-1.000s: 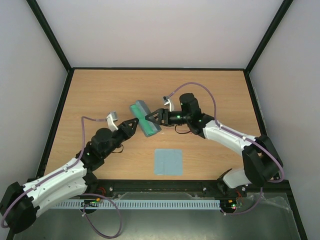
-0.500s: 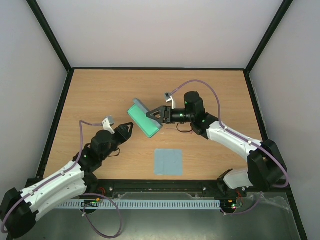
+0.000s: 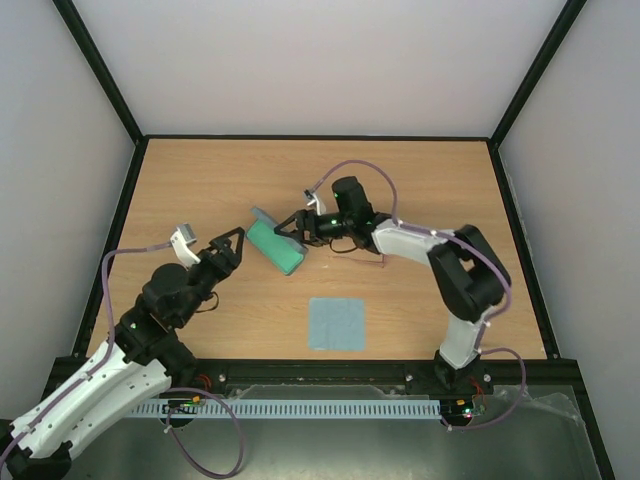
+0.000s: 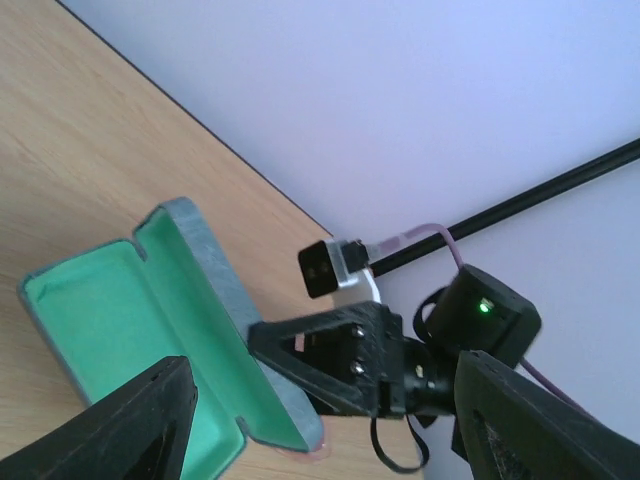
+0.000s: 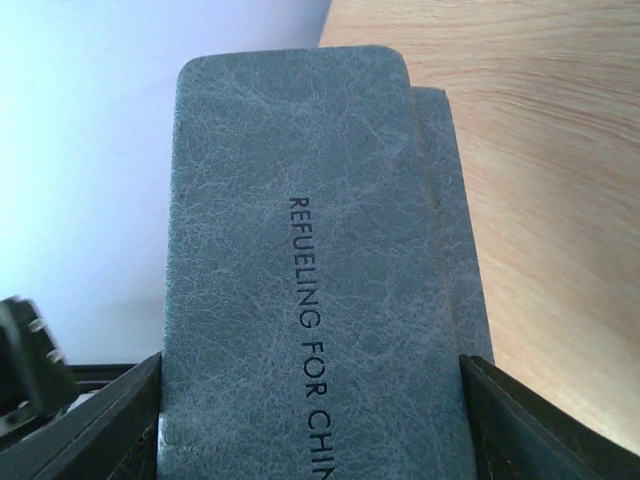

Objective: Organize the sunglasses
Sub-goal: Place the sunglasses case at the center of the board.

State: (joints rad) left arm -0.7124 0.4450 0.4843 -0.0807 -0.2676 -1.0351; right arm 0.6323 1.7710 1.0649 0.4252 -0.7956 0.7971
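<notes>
Beside the open case (image 3: 272,247), under the right forearm and along it, lie the sunglasses (image 3: 365,257) — nearer the right gripper (image 3: 293,232), clamped on the case, than the left gripper (image 3: 228,247), wide and empty.

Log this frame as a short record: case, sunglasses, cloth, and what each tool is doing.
case: open, green lining showing
right tool: closed across the case's raised half, outer side
left tool: open, empty, left of the case and apart from it
sunglasses: on the table right of the case, under the right arm, not in the case
cloth: flat on the table, nearer the arm bases, untouched
</notes>
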